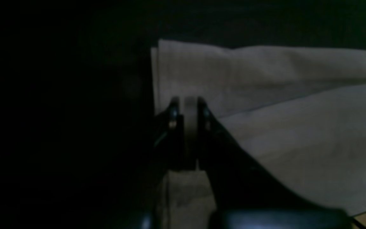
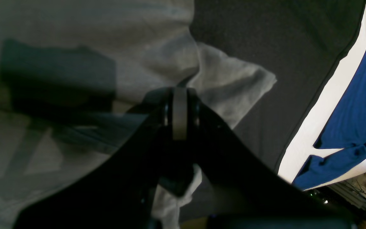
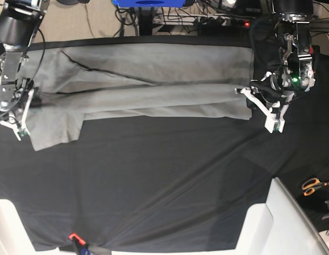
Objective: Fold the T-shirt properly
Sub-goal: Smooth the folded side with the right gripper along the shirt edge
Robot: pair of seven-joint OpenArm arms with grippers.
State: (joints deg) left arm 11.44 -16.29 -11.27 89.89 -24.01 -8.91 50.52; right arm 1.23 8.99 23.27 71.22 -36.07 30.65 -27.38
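T-shirt (image 3: 148, 85) spread lengthwise across far half of black tablecloth (image 3: 164, 180), one long edge already doubled toward the middle. Looks like lengthwise fold in progress. Left gripper (image 1: 189, 127) at hem end, jaws pinched on hem fabric. Right gripper (image 2: 179, 111) at sleeve end, jaws near shut on a pinch of cloth. Both arms low at opposite short ends, wrists angled inward. Next, probably: open right gripper, let go of the cloth there.
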